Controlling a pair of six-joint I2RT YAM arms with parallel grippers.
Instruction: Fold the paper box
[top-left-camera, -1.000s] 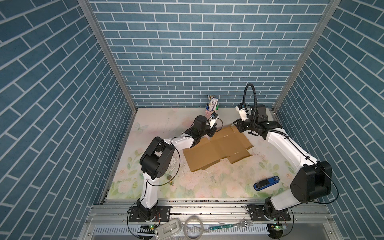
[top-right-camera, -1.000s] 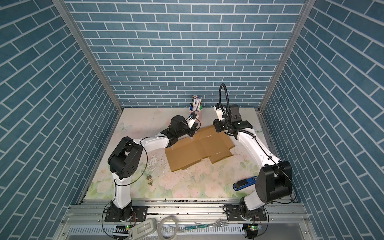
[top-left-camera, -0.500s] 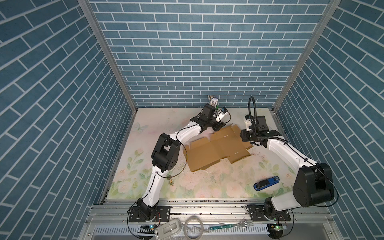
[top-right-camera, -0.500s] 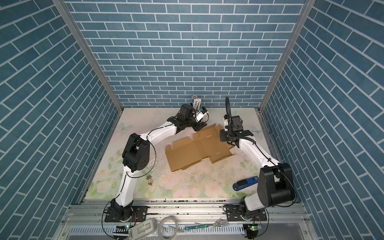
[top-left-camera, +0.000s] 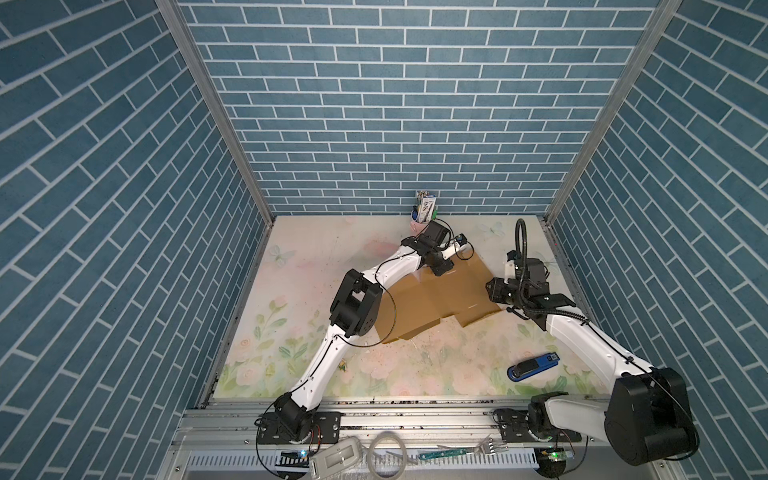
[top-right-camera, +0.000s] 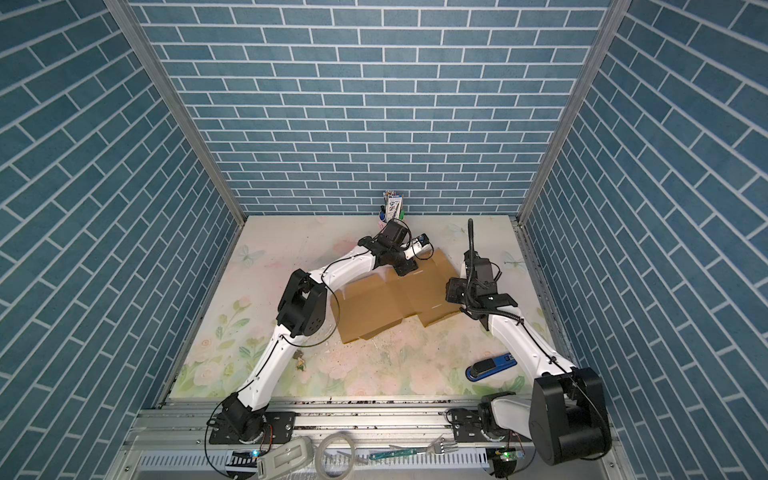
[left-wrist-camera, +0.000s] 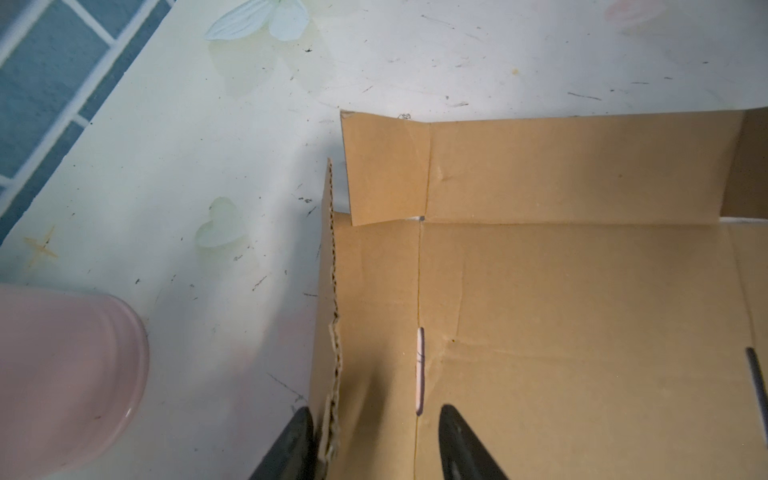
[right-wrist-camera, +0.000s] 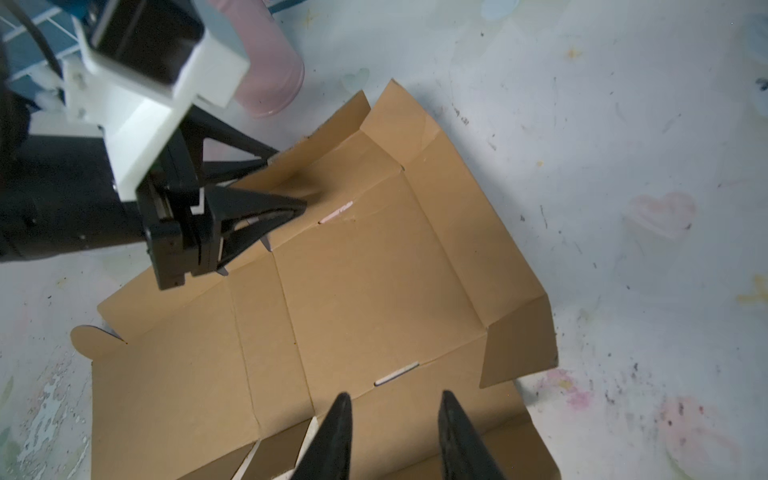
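Over the creased corrugated paper box (top-left-camera: 440, 299), left gripper (left-wrist-camera: 376, 409) straddles a raised flap (right-wrist-camera: 328, 129) part-open; right gripper (right-wrist-camera: 395, 394) hovers part-open, empty.

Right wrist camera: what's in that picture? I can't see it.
A brown paper box, mostly flat and not folded up yet, lies on a pale, scuffed table. The left gripper has its open jaws on either side of a raised flap near a pink cup; the right gripper hangs open over the box's opposite side.
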